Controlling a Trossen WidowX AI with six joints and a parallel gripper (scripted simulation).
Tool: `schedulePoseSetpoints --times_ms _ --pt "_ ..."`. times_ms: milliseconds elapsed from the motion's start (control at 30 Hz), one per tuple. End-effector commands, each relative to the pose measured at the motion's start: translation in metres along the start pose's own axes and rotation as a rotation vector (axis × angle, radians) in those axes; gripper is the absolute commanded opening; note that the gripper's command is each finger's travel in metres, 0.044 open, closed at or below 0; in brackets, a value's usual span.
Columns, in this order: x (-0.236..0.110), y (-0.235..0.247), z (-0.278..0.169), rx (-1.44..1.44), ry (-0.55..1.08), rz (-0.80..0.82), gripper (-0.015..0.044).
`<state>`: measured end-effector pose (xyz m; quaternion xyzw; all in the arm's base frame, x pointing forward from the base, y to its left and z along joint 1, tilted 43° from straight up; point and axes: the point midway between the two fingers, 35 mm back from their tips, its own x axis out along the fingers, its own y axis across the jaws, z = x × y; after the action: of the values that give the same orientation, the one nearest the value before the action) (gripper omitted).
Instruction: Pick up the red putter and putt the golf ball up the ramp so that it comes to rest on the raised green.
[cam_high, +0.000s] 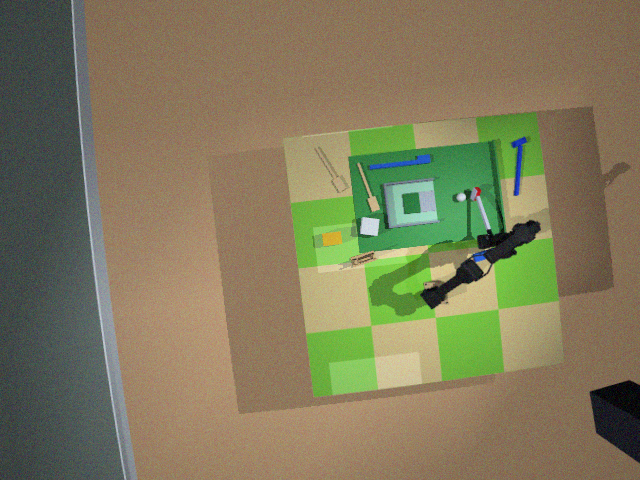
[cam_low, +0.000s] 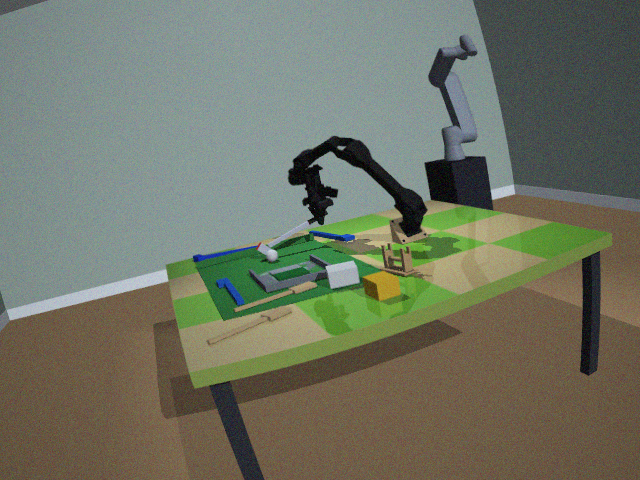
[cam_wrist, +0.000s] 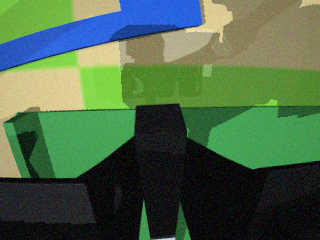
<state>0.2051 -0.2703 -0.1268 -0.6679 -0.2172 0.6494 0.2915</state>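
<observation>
My gripper (cam_high: 489, 236) (cam_low: 316, 222) (cam_wrist: 156, 139) is shut on the dark handle end of the red putter, above the mat's edge. The putter's white shaft (cam_high: 483, 214) (cam_low: 290, 234) slants down to its red and white head (cam_high: 476, 193) (cam_low: 263, 249). The head is low beside the white golf ball (cam_high: 460, 197) (cam_low: 271, 255), on the side away from the ramp; a small gap shows in the top view. The light grey ramp (cam_high: 427, 201) leads up to the raised green (cam_high: 397, 206), within grey walls (cam_high: 387, 206) (cam_low: 279, 284). The wrist view hides the ball and the putter head.
Blue clubs (cam_high: 517, 167) (cam_high: 395, 163) (cam_wrist: 160, 15) and wooden clubs (cam_high: 366, 180) (cam_high: 326, 163) lie around. A white block (cam_high: 369, 226) (cam_low: 342, 274), orange block (cam_high: 331, 238) (cam_low: 382, 285) and small wooden rack stand by the mat's lower left corner in the top view. A green border strip (cam_high: 496, 180) stands behind the putter.
</observation>
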Motion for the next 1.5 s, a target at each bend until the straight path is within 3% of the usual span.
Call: schedulePoseSetpoints --times_ms 0,433,833,1000,1467 --pt "-0.001 0.012 0.000 0.000 0.005 0.007 0.0000" --pt "0.001 0.018 0.000 0.004 0.009 0.000 0.0000" --pt "0.001 -0.107 -0.002 0.003 0.007 -0.002 0.0000" --pt "0.001 -0.115 -0.001 0.003 0.007 -0.002 0.0000" --pt "-0.055 -0.114 0.000 0.003 0.006 -0.001 0.0000"
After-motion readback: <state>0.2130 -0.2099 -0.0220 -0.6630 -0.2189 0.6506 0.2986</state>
